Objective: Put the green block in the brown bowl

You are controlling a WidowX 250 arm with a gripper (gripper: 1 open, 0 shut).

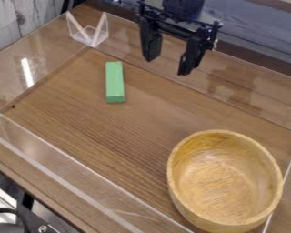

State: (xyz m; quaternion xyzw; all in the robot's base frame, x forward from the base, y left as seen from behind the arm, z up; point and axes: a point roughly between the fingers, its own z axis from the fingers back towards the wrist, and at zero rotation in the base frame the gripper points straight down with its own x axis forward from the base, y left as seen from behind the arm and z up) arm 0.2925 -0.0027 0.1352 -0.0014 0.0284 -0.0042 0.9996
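I have gripper [167,53] spread wide, nothing between fingers, above far part of table [117,136]. Arm [188,15] enters from top edge of view. Block [115,82], green, lies flat on table, lower left of gripper in view, clear of bowl. Bowl [225,180], brown, sits upright at lower right in view, well apart from block.
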